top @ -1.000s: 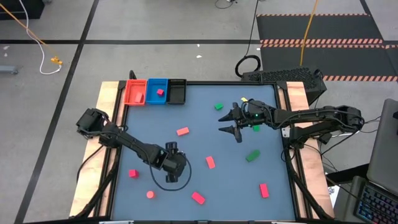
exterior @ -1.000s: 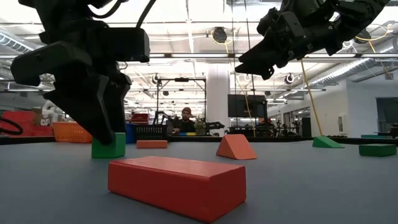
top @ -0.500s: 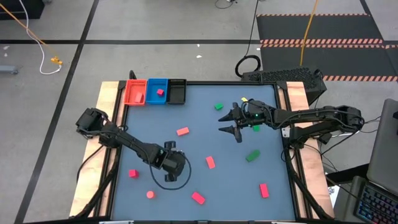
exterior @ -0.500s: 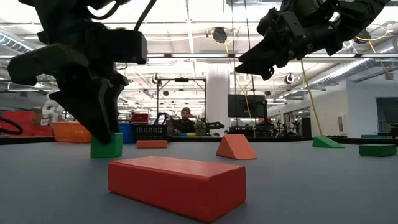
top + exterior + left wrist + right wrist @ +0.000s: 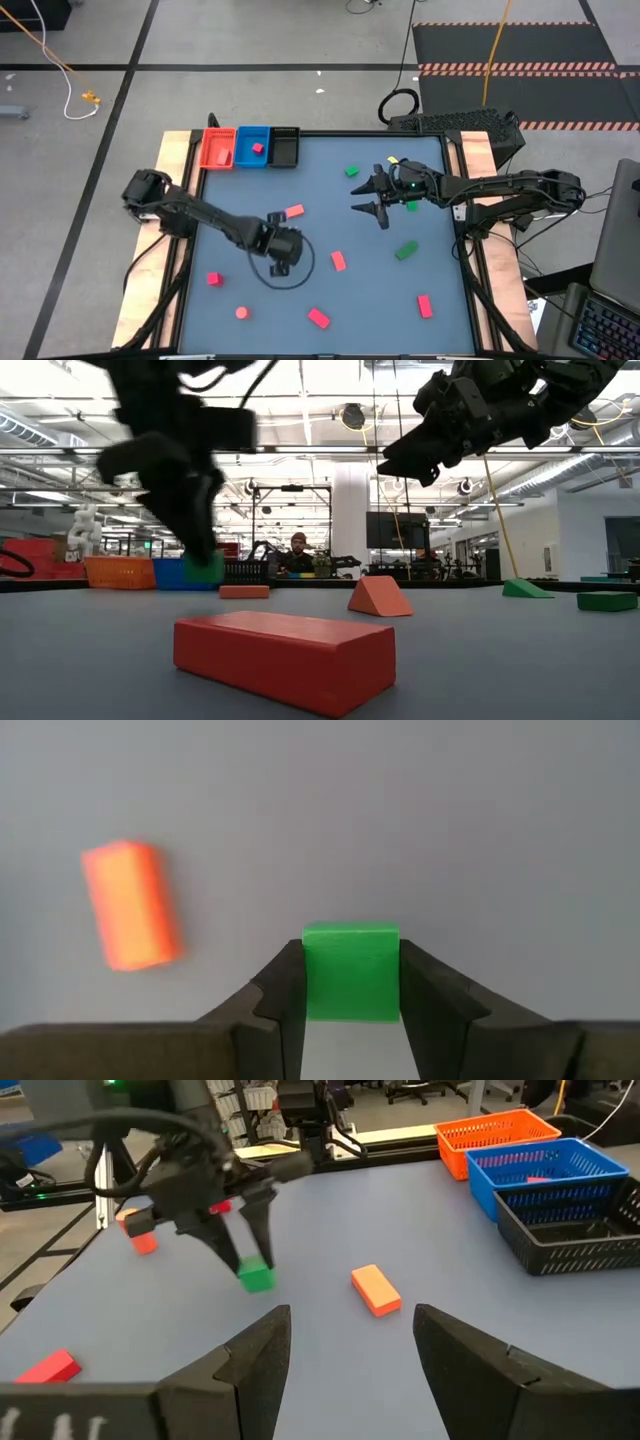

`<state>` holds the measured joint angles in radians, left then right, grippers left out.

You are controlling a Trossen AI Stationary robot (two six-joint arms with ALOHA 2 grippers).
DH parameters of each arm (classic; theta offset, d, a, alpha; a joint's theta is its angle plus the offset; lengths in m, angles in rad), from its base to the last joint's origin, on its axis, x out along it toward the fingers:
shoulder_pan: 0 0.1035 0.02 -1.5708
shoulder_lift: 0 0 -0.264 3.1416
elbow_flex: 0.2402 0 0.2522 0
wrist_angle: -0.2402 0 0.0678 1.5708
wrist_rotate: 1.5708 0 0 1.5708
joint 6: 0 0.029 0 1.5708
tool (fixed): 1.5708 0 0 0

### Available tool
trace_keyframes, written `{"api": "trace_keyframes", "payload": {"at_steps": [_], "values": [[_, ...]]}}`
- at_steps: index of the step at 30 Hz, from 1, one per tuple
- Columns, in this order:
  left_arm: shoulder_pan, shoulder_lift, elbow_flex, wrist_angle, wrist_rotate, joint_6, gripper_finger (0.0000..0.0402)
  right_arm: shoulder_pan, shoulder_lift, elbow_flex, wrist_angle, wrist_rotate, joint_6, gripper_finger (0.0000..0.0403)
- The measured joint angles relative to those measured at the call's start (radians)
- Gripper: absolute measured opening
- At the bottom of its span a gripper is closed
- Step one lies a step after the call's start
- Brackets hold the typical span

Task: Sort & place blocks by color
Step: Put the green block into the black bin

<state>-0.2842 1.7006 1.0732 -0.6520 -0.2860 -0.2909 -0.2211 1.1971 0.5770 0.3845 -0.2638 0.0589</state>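
The grey tabletop [image 5: 380, 300] carries scattered blocks, with three trays [image 5: 250, 147] at its far-left corner. My left end effector [image 5: 350, 1005] grips a green block [image 5: 350, 970], lifted mid-table; the trays lie beyond it, nearer my left arm. My right end effector [image 5: 350, 1345] hangs open, empty.

The blue-grey table [image 5: 330, 205] carries scattered blocks [image 5: 338, 261] — green, pink-red and salmon-orange — and three small trays [image 5: 250, 147], red, blue, black, at its far-left corner.

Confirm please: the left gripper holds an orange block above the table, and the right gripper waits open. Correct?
Not quite: the block in the left gripper is green, as the left wrist view shows; the orange block lies on the table. The right gripper does wait open.
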Motion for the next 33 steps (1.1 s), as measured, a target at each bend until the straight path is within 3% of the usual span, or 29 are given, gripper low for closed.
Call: {"api": "trace_keyframes", "payload": {"at_steps": [7,13,22,31,33], "values": [[0.184,-0.03,0.164,-0.152,-0.077,0.222,0.0123,0.0,0.0,0.001,0.056,0.0,-0.007,0.0208],[0.424,-0.031,0.264,-0.131,-0.082,0.401,0.0123,0.0,-0.04,0.001,0.04,-0.001,0.0,0.0208],[0.768,-0.024,0.237,0.028,0.078,0.479,0.0123,0.0,-0.114,0.001,-0.022,-0.001,-0.021,0.0208],[0.871,0.068,0.228,0.027,0.136,0.431,0.0125,0.0,-0.118,0.0,-0.045,0.0,-0.024,0.0208],[0.87,0.08,0.228,0.026,0.132,0.428,0.0158,0.0,-0.118,0.0,-0.055,0.0,-0.026,0.0208]]}}
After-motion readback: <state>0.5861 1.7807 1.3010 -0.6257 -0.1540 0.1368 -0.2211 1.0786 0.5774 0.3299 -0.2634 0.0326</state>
